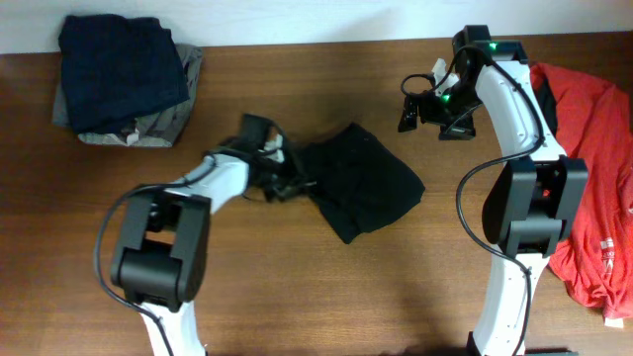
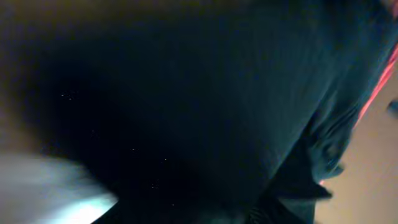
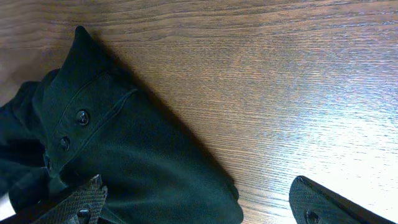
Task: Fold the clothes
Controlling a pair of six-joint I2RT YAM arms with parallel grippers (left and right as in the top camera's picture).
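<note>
Brown wood-grain table [image 1: 326, 287], pale strip [image 1: 297, 20] beyond far edge

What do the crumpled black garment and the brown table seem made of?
The crumpled black garment: soft matte fabric, perhaps cotton; limp folds, stitched button placket. The brown table: wood or wood-look laminate, slightly glossy; grain lines and sheen show.

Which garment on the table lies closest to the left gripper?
The crumpled black fabric garment at the centre; the folded navy stack sits far left, the red garment far right.
</note>
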